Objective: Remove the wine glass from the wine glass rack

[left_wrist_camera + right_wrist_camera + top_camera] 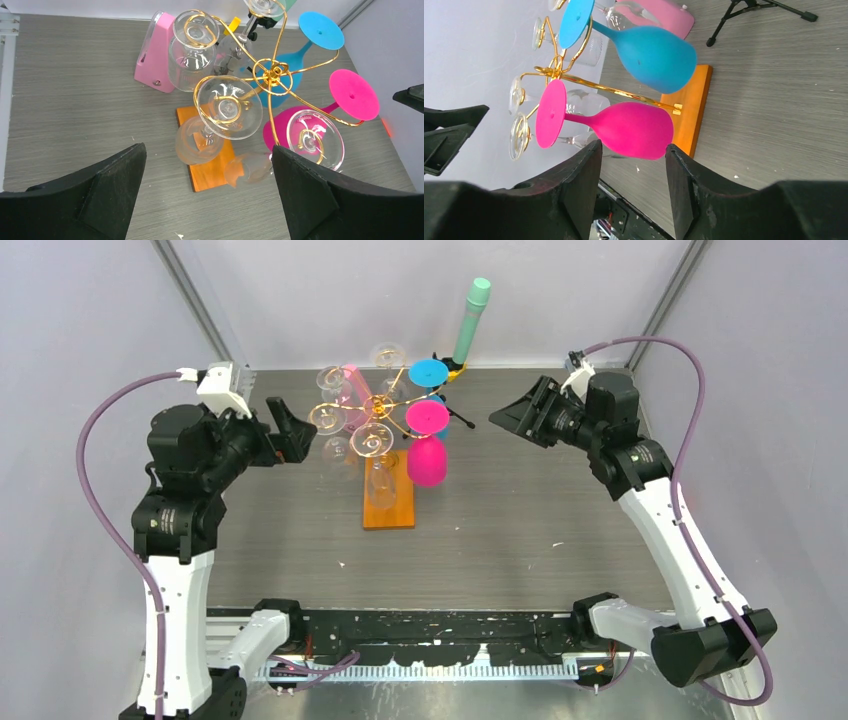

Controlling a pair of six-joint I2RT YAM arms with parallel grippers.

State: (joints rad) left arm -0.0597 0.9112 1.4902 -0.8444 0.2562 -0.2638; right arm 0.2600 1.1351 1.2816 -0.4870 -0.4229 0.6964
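The wine glass rack [380, 412] is a gold wire stand on an orange-brown wooden base [388, 502] at the table's middle. Several clear wine glasses [230, 106], a magenta glass [427, 460] and a blue glass [428, 373] hang upside down from its arms. My left gripper [297, 435] is open and empty, just left of the rack; in its wrist view [207, 200] the clear glasses lie ahead. My right gripper [515, 420] is open and empty, right of the rack. In its wrist view [633, 170] the magenta glass's bowl [634, 130] sits just beyond the fingertips, untouched.
A pink box [355, 390] stands behind the rack on the left. A small black tripod with a mint-green cylinder [472, 320] stands behind it on the right, its legs [754, 7] on the table. Grey walls enclose the table on three sides.
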